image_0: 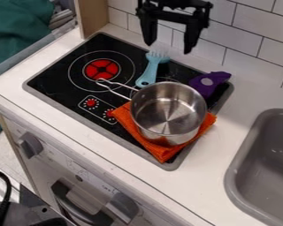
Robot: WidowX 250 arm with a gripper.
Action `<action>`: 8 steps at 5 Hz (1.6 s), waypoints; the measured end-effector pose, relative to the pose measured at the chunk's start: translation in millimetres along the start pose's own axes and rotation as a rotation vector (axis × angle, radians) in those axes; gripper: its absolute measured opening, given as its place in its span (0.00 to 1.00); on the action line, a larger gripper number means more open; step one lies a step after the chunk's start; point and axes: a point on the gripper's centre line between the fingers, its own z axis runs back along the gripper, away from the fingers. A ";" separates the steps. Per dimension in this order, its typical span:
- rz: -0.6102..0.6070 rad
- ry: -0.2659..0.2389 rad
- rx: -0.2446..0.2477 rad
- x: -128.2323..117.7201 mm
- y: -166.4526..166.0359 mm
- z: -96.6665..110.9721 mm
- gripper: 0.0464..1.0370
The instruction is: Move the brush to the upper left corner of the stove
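Foreground: black cable [5, 194], lower left. Blue brush [148, 74] lies near the middle of the stove's [46, 70] rear edge, bristles toward the tiled wall [250, 48]. Gripper [170, 44] hangs above, open. Pot [167, 110] rests on orange cloth [162, 152], stove's right side; purple object [208, 84] lies behind. Sink [234, 172], set in the desk [223, 128], occupies the right.

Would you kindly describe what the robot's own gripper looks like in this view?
The gripper is plain black all over. Two chunky, angular fingers with uneven, stepped outlines narrow towards their tips, and a straight black crossbar runs between them, below knobbly black parts. I can make out no coloured markings on it.
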 end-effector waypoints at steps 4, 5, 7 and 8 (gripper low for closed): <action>0.049 0.149 0.007 26.8 22.0 -67.1 0.97; 0.060 0.137 0.018 30.1 26.8 -69.3 0.91; 0.069 0.095 0.029 26.3 34.5 -68.5 0.31; 0.045 0.070 0.026 23.9 33.9 -61.0 0.20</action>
